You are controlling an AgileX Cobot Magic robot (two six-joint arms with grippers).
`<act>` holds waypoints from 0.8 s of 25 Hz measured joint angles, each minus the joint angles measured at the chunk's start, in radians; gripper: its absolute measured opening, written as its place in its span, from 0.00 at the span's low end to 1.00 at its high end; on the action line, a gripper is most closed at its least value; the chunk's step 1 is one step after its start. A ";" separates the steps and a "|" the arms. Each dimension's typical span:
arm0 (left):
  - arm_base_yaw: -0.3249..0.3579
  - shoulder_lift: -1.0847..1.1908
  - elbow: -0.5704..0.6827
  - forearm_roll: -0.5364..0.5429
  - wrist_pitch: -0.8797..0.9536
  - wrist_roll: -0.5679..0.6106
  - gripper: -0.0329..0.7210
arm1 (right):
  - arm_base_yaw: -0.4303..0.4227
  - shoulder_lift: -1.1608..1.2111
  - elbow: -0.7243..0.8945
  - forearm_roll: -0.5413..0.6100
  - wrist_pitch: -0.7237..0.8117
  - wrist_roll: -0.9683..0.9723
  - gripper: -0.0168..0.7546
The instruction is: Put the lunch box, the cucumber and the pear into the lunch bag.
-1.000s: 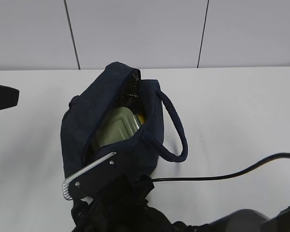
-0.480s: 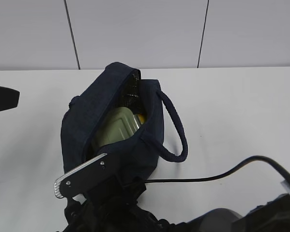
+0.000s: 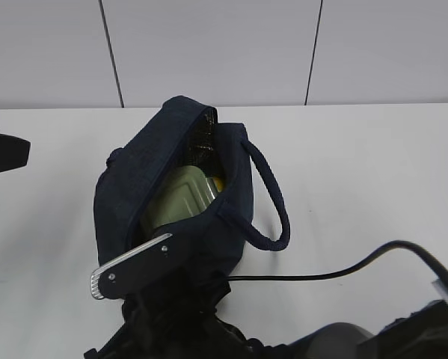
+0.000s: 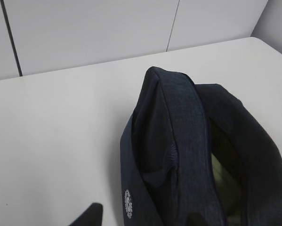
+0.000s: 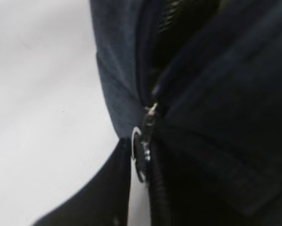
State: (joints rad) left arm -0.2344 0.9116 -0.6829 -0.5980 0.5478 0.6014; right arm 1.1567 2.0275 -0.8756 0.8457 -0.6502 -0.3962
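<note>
The navy lunch bag (image 3: 134, 187) lies open in the middle of the white table. Inside it, the sage-green lid of the lunch box (image 3: 180, 198) shows, with a yellow sliver of the pear (image 3: 218, 182) behind it. The cucumber is hidden. My right gripper (image 3: 134, 265) is at the bag's near end. In the right wrist view its dark fingers (image 5: 103, 193) flank the metal ring pull (image 5: 138, 151) of the zipper. The ring touches one finger, and the other finger blends into the dark fabric. My left gripper (image 4: 143, 221) is open and empty, clear of the bag's left side (image 4: 178, 141).
The bag's loop handle (image 3: 274, 209) lies on the table to the right. A black cable (image 3: 343, 273) runs across the table at the front right. The left arm's dark body (image 3: 3, 149) is at the left edge. A grey panelled wall stands behind.
My right gripper dipped down and left at the bag's near end, then came back slightly up and right. The bag and its contents have not moved.
</note>
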 joint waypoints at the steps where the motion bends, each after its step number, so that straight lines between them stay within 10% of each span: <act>1: 0.000 0.000 0.000 0.000 0.000 0.000 0.48 | 0.000 0.000 0.000 0.000 0.000 0.000 0.22; 4: 0.000 0.000 0.000 0.000 0.000 0.000 0.48 | 0.000 0.000 0.000 0.040 -0.029 -0.026 0.03; 20: 0.000 0.000 0.000 0.000 0.005 0.000 0.48 | 0.000 -0.173 0.000 0.262 0.236 -0.401 0.02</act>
State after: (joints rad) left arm -0.2344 0.9116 -0.6829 -0.5980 0.5527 0.6014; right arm 1.1567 1.8550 -0.8756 1.1079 -0.4140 -0.7976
